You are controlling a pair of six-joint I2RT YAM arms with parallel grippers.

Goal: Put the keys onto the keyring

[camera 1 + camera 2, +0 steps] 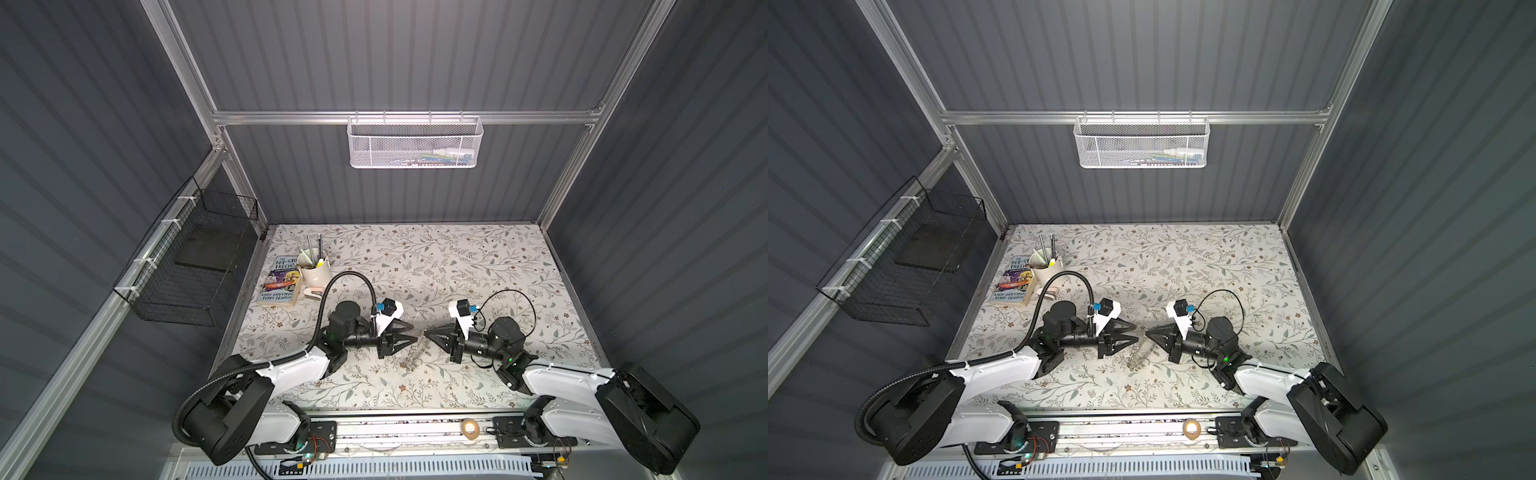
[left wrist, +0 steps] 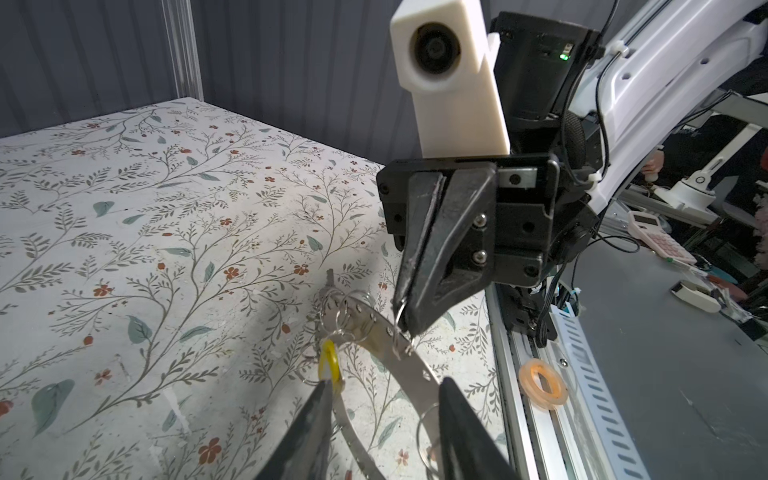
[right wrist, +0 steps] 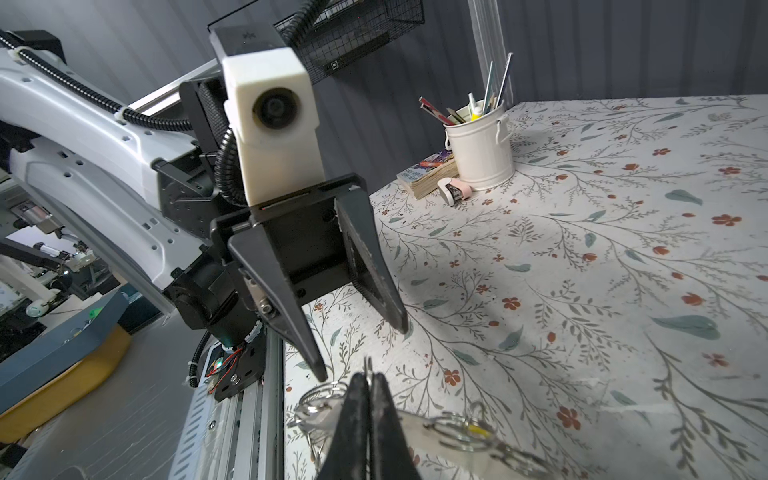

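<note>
The keyring (image 2: 409, 370), a flat grey metal ring with small wire loops, hangs tilted between my two grippers in both top views (image 1: 415, 353) (image 1: 1140, 353). My right gripper (image 2: 405, 320) (image 3: 368, 378) is shut on one of its wire loops. My left gripper (image 2: 386, 395) (image 1: 413, 332) stands open, with the ring's band beyond and below its fingertips. A yellow key tag (image 2: 330, 361) (image 3: 476, 430) hangs among the loops, clear of the left fingertips (image 2: 326, 392). A dark key end (image 2: 330, 278) sticks up at the ring's far side. I cannot make out the lilac tag.
At the back left stand a white pot of pens (image 1: 313, 268), a book (image 1: 282, 278) and a small pink and white object (image 1: 312, 293). A tan tape roll (image 1: 470, 428) (image 2: 542, 384) lies on the front rail. A black wire basket (image 1: 187, 266) hangs on the left wall.
</note>
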